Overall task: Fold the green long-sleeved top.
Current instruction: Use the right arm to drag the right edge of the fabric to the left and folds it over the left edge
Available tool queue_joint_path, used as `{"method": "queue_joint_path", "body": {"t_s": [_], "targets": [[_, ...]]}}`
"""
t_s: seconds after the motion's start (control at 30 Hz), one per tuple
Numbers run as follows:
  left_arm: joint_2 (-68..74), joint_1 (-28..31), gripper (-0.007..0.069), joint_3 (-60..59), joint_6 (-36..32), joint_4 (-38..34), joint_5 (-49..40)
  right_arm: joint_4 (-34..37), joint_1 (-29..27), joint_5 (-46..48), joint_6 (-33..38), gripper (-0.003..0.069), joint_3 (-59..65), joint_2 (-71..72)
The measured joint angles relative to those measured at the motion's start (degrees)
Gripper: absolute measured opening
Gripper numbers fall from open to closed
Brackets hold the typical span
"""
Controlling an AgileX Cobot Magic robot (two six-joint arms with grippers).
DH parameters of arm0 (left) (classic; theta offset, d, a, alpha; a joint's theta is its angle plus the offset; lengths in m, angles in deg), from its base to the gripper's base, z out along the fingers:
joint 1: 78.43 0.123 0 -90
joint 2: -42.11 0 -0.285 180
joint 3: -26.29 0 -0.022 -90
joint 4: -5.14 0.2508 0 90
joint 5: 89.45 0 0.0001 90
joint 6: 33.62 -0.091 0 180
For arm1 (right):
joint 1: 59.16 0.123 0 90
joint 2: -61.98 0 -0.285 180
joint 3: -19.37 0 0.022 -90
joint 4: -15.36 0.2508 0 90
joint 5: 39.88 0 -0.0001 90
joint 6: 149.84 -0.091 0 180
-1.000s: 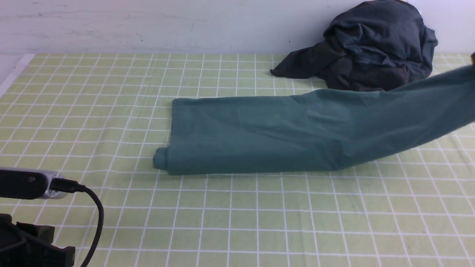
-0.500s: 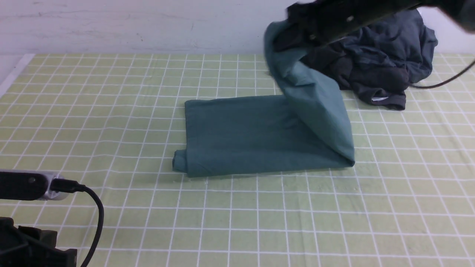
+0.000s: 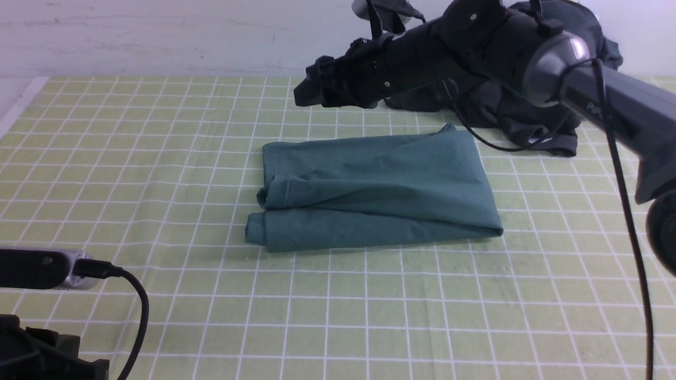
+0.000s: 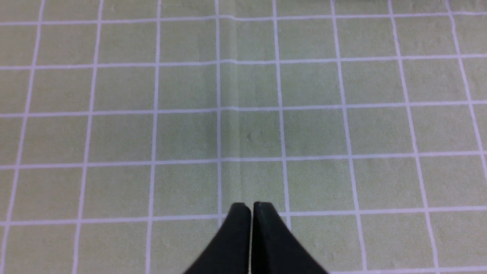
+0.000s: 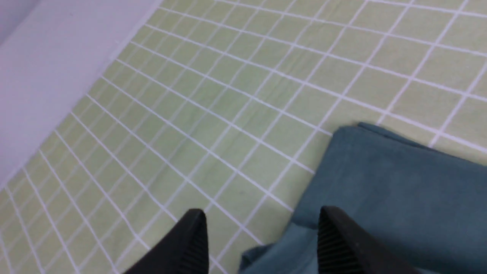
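Since half a second ago the lifted end of the green top (image 3: 375,190) has come down, and the right arm that carried it has swung across toward 10 o'clock. A second ago the top stretched out long toward 3 o'clock.

As seen from the front, the top lies as a flat, roughly oblong bundle at the middle of the bench (image 3: 158,158), on the pale green checked cover. Its upper layer ends in a hemmed edge toward 9 o'clock. A small rolled lump of cloth sticks out at the bundle's 8 o'clock corner, and the fold runs down the 3 o'clock side.

The right claw (image 3: 309,92) sits past the bundle's 11 o'clock corner, pointing toward 9 o'clock. In the right wrist view its two fingers (image 5: 196,236) stand well apart with nothing between them, and a corner of the top (image 5: 399,198) shows beyond them, partly hidden behind the right one.

The left claw (image 4: 251,207) has its fingers pressed together over bare checked cover, gripping nothing. The front view shows only the left arm's wrist parts, at 7 o'clock.

A heap of dark grey clothes (image 3: 528,121) lies at 1 o'clock against the wall (image 3: 158,31), partly hidden by the right arm. It is near the top's far corner, with a strip of cover between them.
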Motion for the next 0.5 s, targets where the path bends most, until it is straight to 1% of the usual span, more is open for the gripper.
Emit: {"method": "queue_joint_path", "body": {"t_s": [0.03,0.07,0.1,0.13,0.2,0.23,0.27,0.3,0.37,0.5], "targets": [[0.0,0.0,-0.0003,0.0,0.0,0.0,0.1,-2.6,0.0,1.7,-0.7,0.0288,0.0,-0.6],[0.0,0.0,-0.0003,0.0,0.0,0.0,0.7,-4.4,0.3,3.1,-1.9,0.0207,0.0,-1.6],[0.0,0.0,-0.0003,0.0,0.0,0.0,0.9,-4.6,0.4,3.5,-2.2,0.0185,0.0,-1.8],[0.0,0.0,-0.0003,0.0,0.0,0.0,1.8,-5.1,0.9,4.3,-2.8,0.0129,0.0,-2.8],[0.0,0.0,-0.0003,0.0,0.0,0.0,2.8,-5.6,2.6,4.5,-3.3,0.004,0.0,-5.1],[0.0,0.0,-0.0003,0.0,0.0,0.0,3.1,-5.7,4.0,4.5,-3.3,0.0014,0.0,-6.4],[0.0,0.0,-0.0003,0.0,0.0,0.0,3.2,-5.7,4.3,4.4,-3.3,0.0011,0.0,-6.6],[0.0,0.0,-0.0003,0.0,0.0,0.0,3.2,-5.9,6.8,3.8,-3.5,-0.0004,0.0,-8.6],[0.0,0.0,-0.0003,0.0,0.0,0.0,3.2,-6.1,8.9,2.9,-3.5,-0.001,0.0,-9.6],[0.0,0.0,-0.0003,0.0,0.0,0.0,3.2,-8.3,11.2,2.7,-3.5,-0.0011,-1.5,-8.7]]}}
